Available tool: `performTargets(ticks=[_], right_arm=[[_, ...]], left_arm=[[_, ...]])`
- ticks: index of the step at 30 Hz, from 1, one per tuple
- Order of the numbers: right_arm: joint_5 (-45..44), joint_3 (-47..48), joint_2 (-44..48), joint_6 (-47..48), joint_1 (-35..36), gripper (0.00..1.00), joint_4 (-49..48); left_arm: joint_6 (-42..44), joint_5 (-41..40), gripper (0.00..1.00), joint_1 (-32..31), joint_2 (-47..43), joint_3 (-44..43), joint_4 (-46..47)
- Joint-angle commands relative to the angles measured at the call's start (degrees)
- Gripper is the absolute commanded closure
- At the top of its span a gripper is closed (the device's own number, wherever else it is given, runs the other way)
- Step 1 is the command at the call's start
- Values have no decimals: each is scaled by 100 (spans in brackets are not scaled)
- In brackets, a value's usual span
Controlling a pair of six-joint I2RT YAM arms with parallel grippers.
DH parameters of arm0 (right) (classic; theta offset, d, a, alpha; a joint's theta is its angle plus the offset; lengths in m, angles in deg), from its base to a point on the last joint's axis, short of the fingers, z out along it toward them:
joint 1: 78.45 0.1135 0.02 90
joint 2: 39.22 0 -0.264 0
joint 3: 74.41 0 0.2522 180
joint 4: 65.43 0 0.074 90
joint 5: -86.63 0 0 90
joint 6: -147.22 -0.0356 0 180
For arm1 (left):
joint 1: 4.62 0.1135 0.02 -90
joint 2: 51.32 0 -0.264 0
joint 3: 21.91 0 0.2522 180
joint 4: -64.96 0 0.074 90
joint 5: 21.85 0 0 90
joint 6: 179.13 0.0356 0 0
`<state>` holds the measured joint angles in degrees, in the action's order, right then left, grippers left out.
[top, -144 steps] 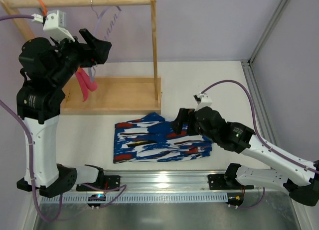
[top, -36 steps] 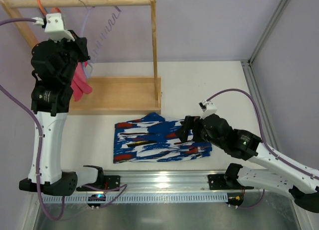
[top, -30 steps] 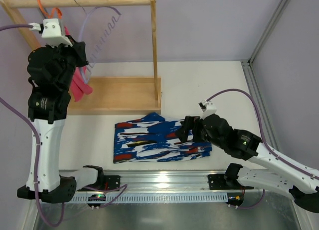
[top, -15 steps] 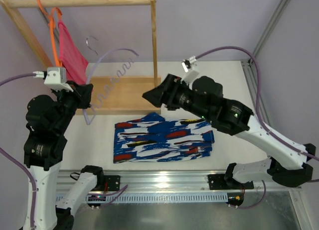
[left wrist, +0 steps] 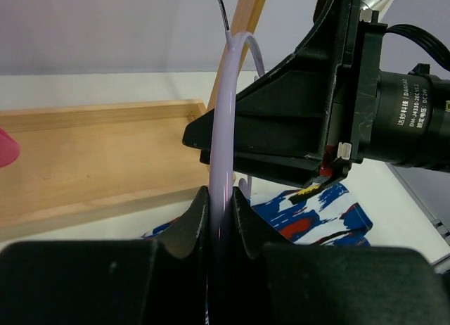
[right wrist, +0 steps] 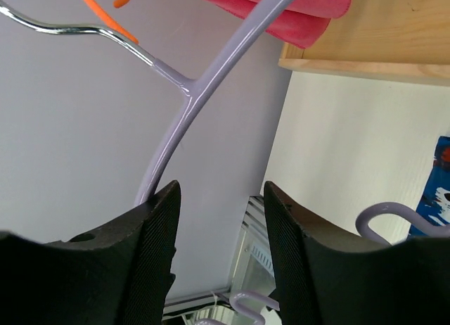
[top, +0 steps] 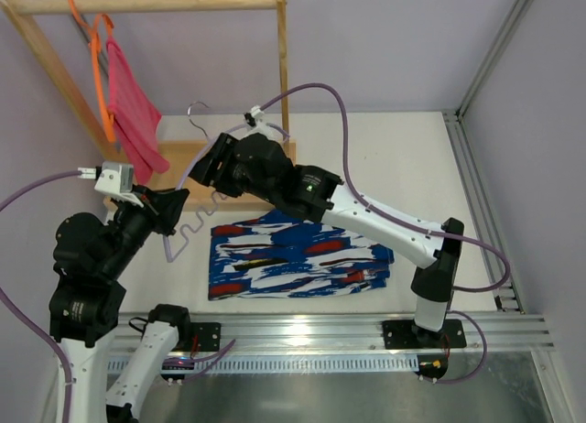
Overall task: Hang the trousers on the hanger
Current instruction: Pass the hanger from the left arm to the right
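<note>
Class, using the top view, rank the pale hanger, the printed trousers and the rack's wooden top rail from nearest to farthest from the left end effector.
1. The hanger: clamped in the left end effector, right at its tips.
2. The trousers: flat on the table, just to its right.
3. The wooden top rail: far back, along the top of the picture.

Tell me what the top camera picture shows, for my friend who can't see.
The left tool grips a pale lavender hanger above the table, and the right tool reaches toward it. Printed trousers lie folded on the table, untouched.
</note>
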<state>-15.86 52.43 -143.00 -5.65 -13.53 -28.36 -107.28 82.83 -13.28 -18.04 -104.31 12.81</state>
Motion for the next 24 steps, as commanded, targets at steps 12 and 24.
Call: performTargets(ticks=[12, 24], right_arm=[[-658, -1416, 1068, -384, 328, 37, -1274], [-1203, -290, 861, -120, 310, 29, -357]], left_arm=[[-197, 53, 100, -21, -243, 483, 508], [-566, 360, 100, -21, -269, 764, 1044]])
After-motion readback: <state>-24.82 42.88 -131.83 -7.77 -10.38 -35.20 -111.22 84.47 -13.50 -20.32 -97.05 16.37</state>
